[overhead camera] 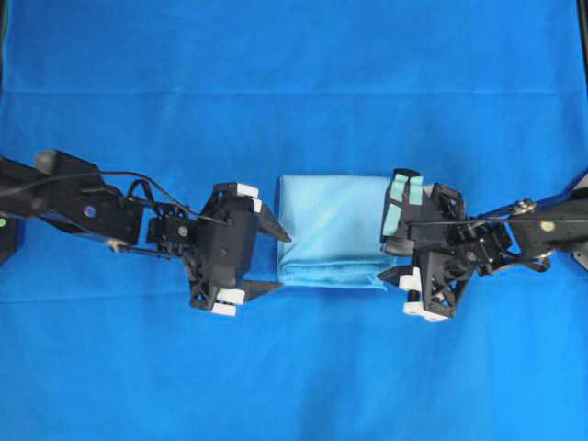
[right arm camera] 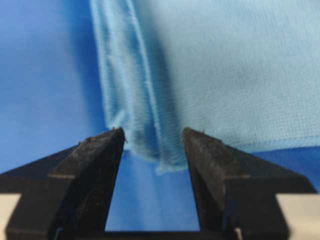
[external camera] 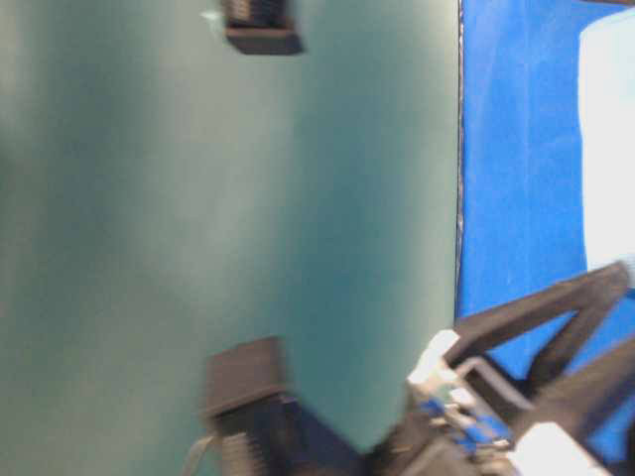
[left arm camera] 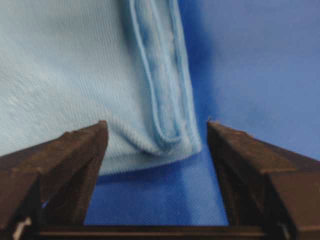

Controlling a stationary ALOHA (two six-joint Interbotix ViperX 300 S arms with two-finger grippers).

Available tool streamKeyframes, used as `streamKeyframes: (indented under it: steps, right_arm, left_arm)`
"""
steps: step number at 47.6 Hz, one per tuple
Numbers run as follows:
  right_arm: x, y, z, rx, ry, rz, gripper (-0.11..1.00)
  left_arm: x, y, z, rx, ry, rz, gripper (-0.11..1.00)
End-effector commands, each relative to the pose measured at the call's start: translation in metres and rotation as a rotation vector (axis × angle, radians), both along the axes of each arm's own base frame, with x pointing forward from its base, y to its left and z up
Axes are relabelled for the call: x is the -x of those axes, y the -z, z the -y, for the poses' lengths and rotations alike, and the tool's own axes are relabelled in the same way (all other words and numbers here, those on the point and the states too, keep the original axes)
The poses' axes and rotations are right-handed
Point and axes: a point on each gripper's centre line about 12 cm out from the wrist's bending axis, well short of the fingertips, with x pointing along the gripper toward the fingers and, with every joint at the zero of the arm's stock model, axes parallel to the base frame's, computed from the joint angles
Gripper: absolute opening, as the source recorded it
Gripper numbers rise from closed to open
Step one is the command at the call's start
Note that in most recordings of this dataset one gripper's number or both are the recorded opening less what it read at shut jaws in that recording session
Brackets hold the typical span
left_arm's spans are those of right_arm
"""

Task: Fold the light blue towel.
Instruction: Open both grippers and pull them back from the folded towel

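The light blue towel (overhead camera: 333,231) lies folded into a compact rectangle at the middle of the royal-blue cloth (overhead camera: 294,55). The left gripper (overhead camera: 276,262) sits at its left edge, jaws spread apart. The right gripper (overhead camera: 390,262) overlaps its right edge, jaws likewise parted, nothing held.

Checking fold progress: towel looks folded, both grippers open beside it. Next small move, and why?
Probably back both arms off. The light blue towel lies folded on the blue cloth. The left gripper and right gripper stand open with nothing held; stacked hems lie at the right gripper's tips in its wrist view.
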Motion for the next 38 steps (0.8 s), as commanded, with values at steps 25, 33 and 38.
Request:
streamKeyframes:
  steps: [25, 33, 38]
  right_arm:
    - [0.050, -0.114, 0.020, 0.138, -0.020, 0.265, 0.56]
    - [0.082, -0.137, 0.030, 0.165, -0.019, 0.392, 0.56]
    - [0.101, -0.142, 0.037, 0.186, -0.018, 0.449, 0.56]
  left_arm:
    - [0.066, -0.125, -0.008, 0.029, 0.000, 0.210, 0.64]
    - [0.102, -0.138, -0.020, 0.036, -0.025, 0.285, 0.64]
    - [0.124, -0.144, -0.026, 0.047, -0.046, 0.332, 0.64]
